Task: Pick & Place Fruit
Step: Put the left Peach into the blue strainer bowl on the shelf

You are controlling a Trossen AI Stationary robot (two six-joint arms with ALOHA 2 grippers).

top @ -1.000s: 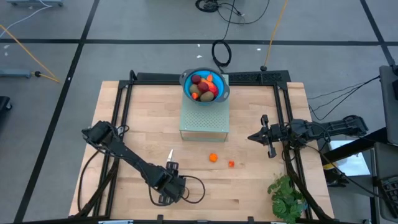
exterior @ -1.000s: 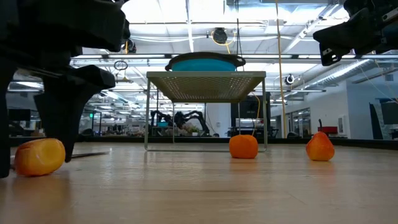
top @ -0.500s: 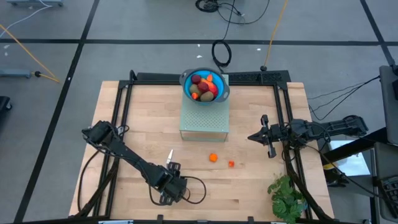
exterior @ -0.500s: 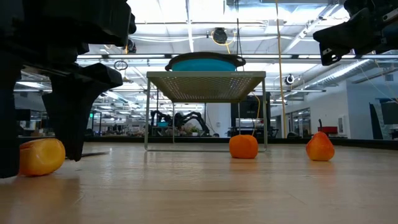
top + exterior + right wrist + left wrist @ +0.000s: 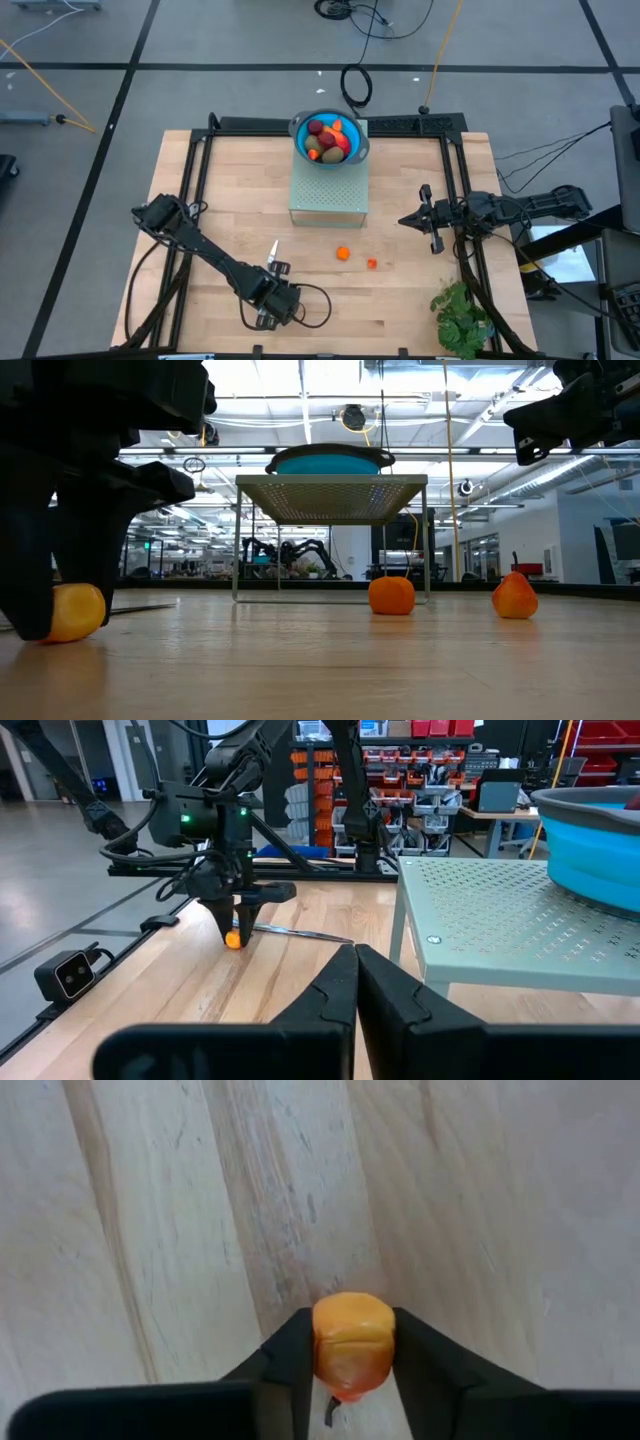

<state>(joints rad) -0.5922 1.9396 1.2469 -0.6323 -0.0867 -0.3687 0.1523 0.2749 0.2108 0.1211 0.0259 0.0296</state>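
Observation:
An orange-yellow fruit piece (image 5: 352, 1348) lies on the wooden table near its near-left edge, between the fingers of my left gripper (image 5: 352, 1320), which points steeply down and is shut on it. From above, the gripper (image 5: 270, 305) hides the piece. Two small orange fruit pieces (image 5: 343, 253) (image 5: 372, 263) rest on the table in the middle. A blue bowl (image 5: 300, 128) with several fruit in it stands on a pale green perforated stand (image 5: 329, 200). My right gripper (image 5: 404, 220) hovers shut at the right, holding nothing. My left gripper pinches the orange-yellow piece by its two opposite sides (image 5: 322, 1342) between its two fingers (image 5: 292, 1348). The fingers come from above, pointing steeply down. The piece sits on the table (image 5: 75, 615) with its underside on the wood.
A slim silver knife (image 5: 273, 249) lies just beyond my left gripper. A green leafy plant (image 5: 462, 315) stands at the near right corner. A black frame (image 5: 330, 122) borders the table. Bare wood lies between the stand and the near edge.
The fingers of my left gripper have closed in from either side onto the orange-yellow piece, which has stayed on the table. The arm itself has kept its place.

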